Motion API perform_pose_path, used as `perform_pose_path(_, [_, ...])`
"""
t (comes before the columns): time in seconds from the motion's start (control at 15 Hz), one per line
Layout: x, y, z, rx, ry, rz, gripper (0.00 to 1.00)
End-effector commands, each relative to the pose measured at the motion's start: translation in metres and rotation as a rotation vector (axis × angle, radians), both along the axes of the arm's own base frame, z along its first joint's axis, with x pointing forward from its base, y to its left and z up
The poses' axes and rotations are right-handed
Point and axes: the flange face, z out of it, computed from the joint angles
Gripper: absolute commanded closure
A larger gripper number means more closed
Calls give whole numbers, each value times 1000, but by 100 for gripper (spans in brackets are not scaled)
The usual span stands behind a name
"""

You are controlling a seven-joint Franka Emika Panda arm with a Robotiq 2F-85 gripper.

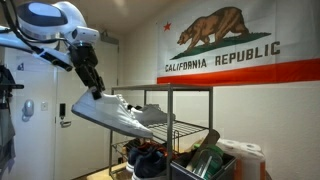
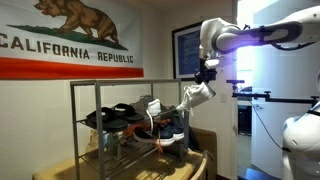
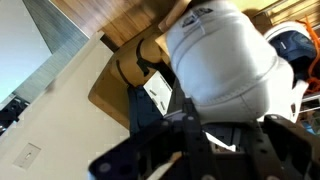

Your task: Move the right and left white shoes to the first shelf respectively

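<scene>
Sneaker point(image 1: 112, 116) in midair, heel end between gripper point(image 1: 95, 92) fingers, beside rack point(image 1: 190, 91).

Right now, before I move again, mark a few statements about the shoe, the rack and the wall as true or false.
1. The end effector grips a white shoe in the air. True.
2. That shoe rests on the top shelf. False: it hangs beside the rack, below that shelf.
3. A California Republic flag hangs on the wall behind the rack. True.
4. The dark shoes sit on the top shelf. False: they sit on a lower tier.
</scene>
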Motion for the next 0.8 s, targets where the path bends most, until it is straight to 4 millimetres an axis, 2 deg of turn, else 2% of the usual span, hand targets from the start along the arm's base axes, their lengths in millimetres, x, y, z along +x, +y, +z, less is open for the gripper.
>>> perform_pose_path(0.0, [-42, 10, 42, -29, -75, 63, 93])
perform_pose_path(0.33, [-70, 32, 98, -63, -258, 120, 93])
perform_pose_path(0.53, [-75, 41, 131, -74, -344, 130, 93])
perform_pose_path(0.73, [-69, 49, 160, -87, -440, 145, 93])
